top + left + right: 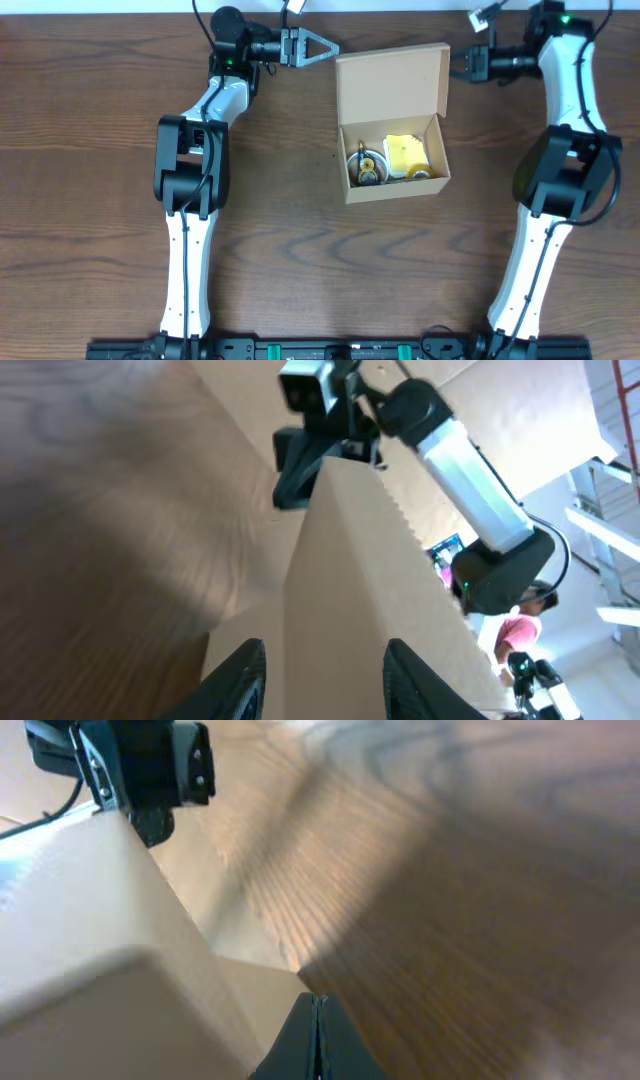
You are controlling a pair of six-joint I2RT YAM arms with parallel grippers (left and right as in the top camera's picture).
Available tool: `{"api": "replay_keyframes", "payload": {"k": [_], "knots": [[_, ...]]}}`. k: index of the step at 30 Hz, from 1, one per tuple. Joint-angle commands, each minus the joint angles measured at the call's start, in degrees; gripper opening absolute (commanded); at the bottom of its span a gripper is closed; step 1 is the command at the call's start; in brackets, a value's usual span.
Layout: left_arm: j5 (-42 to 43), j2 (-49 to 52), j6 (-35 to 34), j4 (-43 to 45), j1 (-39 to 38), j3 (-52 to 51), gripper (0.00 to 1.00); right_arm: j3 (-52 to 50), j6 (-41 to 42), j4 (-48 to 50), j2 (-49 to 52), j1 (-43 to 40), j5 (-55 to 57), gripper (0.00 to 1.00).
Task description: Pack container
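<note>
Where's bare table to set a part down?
The widest bare table is in front of the container, between the left arm and the right arm. There is more outside the left arm. It is crowded at the back: the left gripper and right gripper flank the open lid.

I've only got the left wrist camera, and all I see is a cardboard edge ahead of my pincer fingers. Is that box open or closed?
Observer: Open. The container has its flap lid raised at the far side.
Operator: Anything inside yet?
Observer: Yes, a yellow pad lies beside some tape rolls.
Operator: And the other arm's pincer?
Observer: The right pincer is shut, at the lid's right edge. I cannot tell whether it touches.
</note>
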Motion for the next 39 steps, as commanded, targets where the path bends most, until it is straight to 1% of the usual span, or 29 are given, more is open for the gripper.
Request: {"api": "replay_keyframes", "payload": {"k": [1,6,8,11,12,14,15,22,24,27,31,35,39], "knots": [[0.96,0.5,-8.13,2.19,-0.09,0.37,0.39,6.05,-2.51,-3.34,-1.62,0.5,4.35,0.01],[0.96,0.5,-15.19,8.52,-0.72,0.37,0.39,8.87,-12.41,-17.62,-1.64,0.44,6.32,0.01],[0.94,0.42,-19.39,12.48,-1.16,0.37,0.39,8.81,-9.38,-18.01,-1.88,0.46,9.6,0.01],[0.94,0.28,-30.6,23.15,-1.68,1.05,0.39,8.81,-10.29,-17.99,-3.74,0.46,10.88,0.01],[0.94,0.28,-33.18,25.44,-1.68,1.46,0.38,8.81,-10.51,-17.99,-4.28,0.44,11.3,0.01],[0.9,-0.15,-39.28,26.82,-2.16,2.51,0.38,8.85,-10.49,-17.97,-6.4,0.46,15.8,0.01],[0.9,-0.7,-39.74,26.82,-2.99,2.51,0.38,8.85,-10.49,-17.99,-7.82,0.46,18.05,0.01],[0.92,-1.49,-39.8,26.8,-7.1,2.51,0.37,8.85,-10.64,-16.61,-14.69,-0.46,21.11,0.01],[0.9,-1.49,-38.34,26.77,-6.64,2.51,0.36,8.85,-8.68,-15.52,-15.69,-1.7,22.16,0.01],[0.9,-1.49,-38.38,26.6,-4.09,2.56,0.36,8.83,-8.33,-15.61,-15.67,-3.23,20.15,0.01],[0.87,-1.6,-42.58,26.67,-0.63,3.54,0.36,8.81,-8.28,-14.88,-15.56,-3.91,19.39,0.01],[0.9,-1.86,-42.05,26.67,-2.43,3.61,0.38,8.81,-6.01,-13.18,-15.58,-3.89,19.39,0.01],[0.9,-1.86,-41.16,26.64,-3.45,3.61,0.38,8.83,-5.75,-12.92,-15.58,-3.91,19.43,0.01]]}}
